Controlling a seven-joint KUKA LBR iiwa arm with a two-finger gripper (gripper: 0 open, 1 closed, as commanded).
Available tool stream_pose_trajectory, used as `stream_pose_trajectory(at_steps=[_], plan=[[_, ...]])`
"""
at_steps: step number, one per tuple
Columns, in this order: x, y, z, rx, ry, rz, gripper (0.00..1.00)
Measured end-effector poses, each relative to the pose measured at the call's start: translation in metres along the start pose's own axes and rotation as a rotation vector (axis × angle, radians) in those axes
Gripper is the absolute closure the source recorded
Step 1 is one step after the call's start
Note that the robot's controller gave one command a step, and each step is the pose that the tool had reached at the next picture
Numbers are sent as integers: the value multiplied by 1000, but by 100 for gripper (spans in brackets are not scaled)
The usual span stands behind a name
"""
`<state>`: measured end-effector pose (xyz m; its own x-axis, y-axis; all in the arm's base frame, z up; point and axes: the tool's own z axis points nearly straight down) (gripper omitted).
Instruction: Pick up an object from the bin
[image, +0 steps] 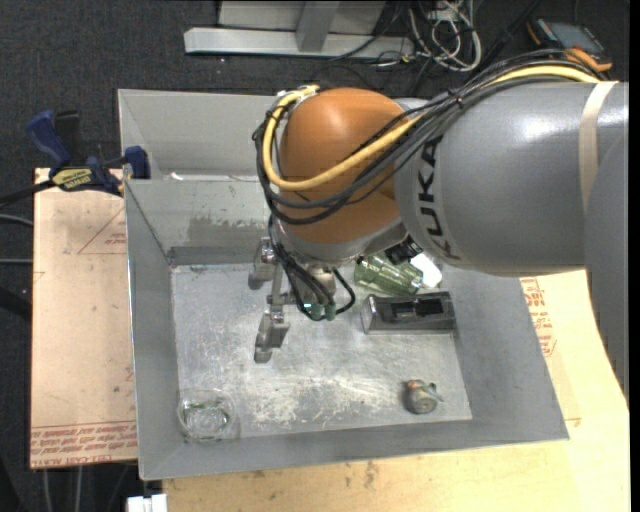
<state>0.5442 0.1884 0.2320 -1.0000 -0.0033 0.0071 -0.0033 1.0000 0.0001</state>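
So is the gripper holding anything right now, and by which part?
Nothing appears to be held. The gripper hangs over a bare part of the bin floor, apart from the black block, the nearest thing.

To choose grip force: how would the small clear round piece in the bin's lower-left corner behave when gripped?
The clear round piece looks glossy, so probably slippery. Small and see-through, it is likely light, perhaps fragile. Pushed, it may slide.

The bin (150, 330) is grey metal, its floor matt and scratched pale. In its front left corner lies a clear, glossy plastic piece (205, 420); near its right wall, a matt black box (408, 312). The arm's orange cover (335, 165) shines smooth.
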Motion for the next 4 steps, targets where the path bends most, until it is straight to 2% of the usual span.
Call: stream_pose_trajectory(at_steps=[1, 2, 3, 4], plan=[[-2, -1, -4, -1, -8, 3, 0], [15, 0, 37, -2, -12, -69, 0], [37, 1, 94, -1, -9, -164, 0], [37, 31, 157, 0, -10, -347, 0]])
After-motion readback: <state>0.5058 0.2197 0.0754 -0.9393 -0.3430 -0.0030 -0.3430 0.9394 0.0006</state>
